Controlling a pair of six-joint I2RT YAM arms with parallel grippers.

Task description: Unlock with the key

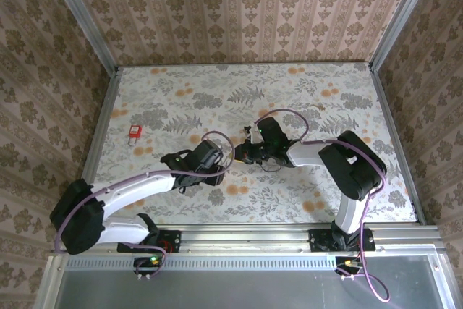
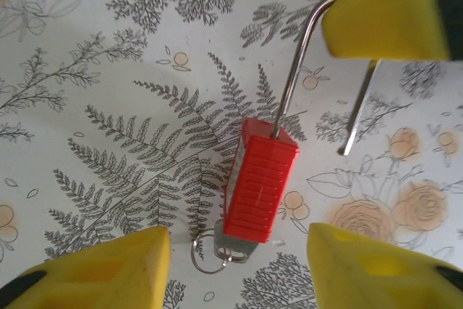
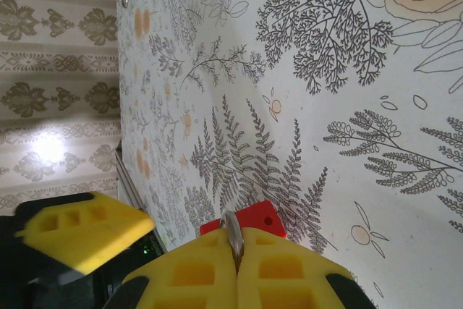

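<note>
Red padlock [image 2: 259,179] hung mid-table between my two arms, key [image 2: 230,239] in its bottom end.

On the right wrist feed I saw the right gripper [image 3: 236,255] pressed together on the steel shackle [image 2: 293,63], holding the lock above the floral table [image 1: 325,200]. One shackle leg sat in the red body, and the other hung free beside it. My left gripper [image 2: 237,245] was spread wide, one yellow finger [image 2: 108,269] on each side of the key and its ring [image 2: 205,258], and neither touched them. A second red padlock [image 1: 134,132] lay well apart near the left edge of the table.
</note>
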